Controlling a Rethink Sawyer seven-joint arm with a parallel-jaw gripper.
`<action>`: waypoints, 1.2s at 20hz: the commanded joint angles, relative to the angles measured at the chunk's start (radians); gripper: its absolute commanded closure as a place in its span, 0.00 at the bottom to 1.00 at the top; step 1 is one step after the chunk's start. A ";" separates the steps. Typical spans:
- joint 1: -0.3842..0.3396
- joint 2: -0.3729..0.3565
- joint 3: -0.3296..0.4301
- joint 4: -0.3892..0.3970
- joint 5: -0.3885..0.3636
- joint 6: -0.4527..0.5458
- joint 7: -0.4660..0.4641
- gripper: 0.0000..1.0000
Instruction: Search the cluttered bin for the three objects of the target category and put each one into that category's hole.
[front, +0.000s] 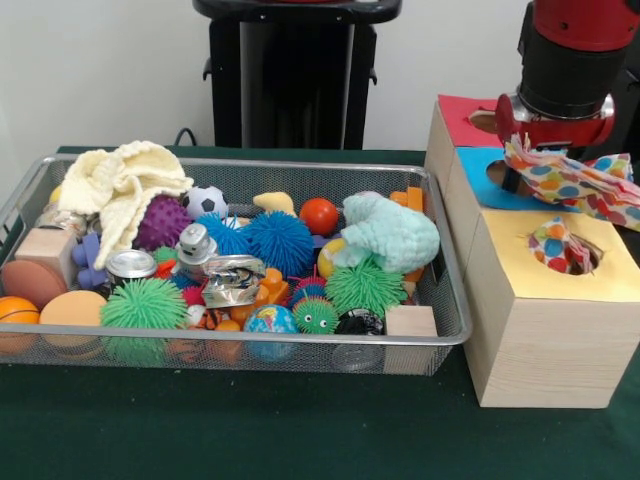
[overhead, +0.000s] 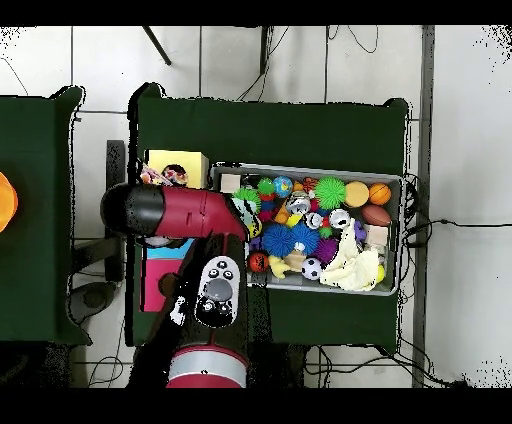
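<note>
My gripper (front: 516, 168) hangs over the blue section (front: 478, 168) of the wooden sorting box (front: 540, 350), shut on a polka-dot cloth (front: 570, 183) that trails off to the right. A second polka-dot cloth (front: 558, 247) is stuffed in the hole of the yellow section (front: 520, 262). In the wire bin (front: 250, 338) lie a cream knitted cloth (front: 125, 185) at the far left and a mint knitted cloth (front: 395, 232) at the right. From overhead, the arm (overhead: 175, 212) covers part of the box, and the yellow top (overhead: 190, 160) with a cloth (overhead: 166, 177) and the red section show.
The bin (overhead: 392, 232) is packed with spiky balls, a small football, cans, wooden blocks and orange balls. The box's red section (front: 455, 112) lies farthest back. Green cloth covers the table (front: 250, 430).
</note>
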 joint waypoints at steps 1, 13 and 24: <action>0.018 0.000 -0.002 -0.132 -0.015 0.039 0.232 0.00; 0.014 -0.064 -0.011 -0.111 -0.010 0.100 0.222 0.00; -0.067 0.086 0.059 -0.166 -0.021 -0.061 0.130 0.00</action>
